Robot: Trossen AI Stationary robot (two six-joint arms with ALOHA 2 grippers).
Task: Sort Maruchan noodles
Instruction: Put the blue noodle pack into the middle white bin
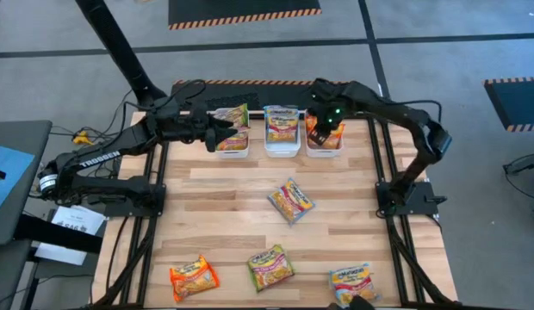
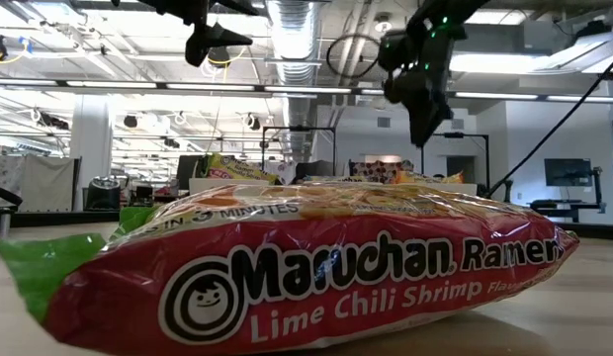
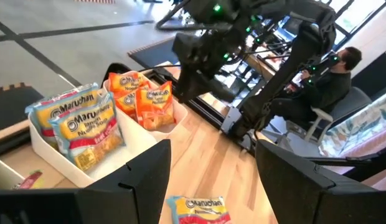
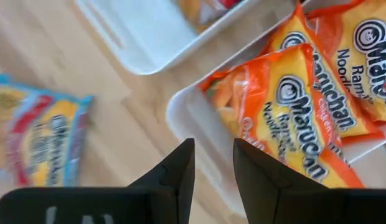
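Observation:
Three white bins stand in a row at the table's far edge: the left bin [image 1: 233, 138] holds green-edged packets, the middle bin [image 1: 282, 131] blue-edged ones, the right bin [image 1: 324, 142] orange ones [image 4: 305, 106]. Loose packets lie flat on the table: a blue one [image 1: 290, 200] mid-table, then an orange [image 1: 194, 277], a green [image 1: 270, 265] and a blue [image 1: 353, 277] along the near edge. My left gripper [image 1: 214, 136] hovers open and empty at the left bin. My right gripper [image 4: 213, 152] hangs over the right bin's near rim, its fingers slightly apart with nothing between them.
The green-edged Lime Chili Shrimp packet [image 2: 306, 267] fills the low view close to the camera. A person [image 3: 333, 81] sits beyond the table's right side. One blue packet lies between the bins and the near row of packets.

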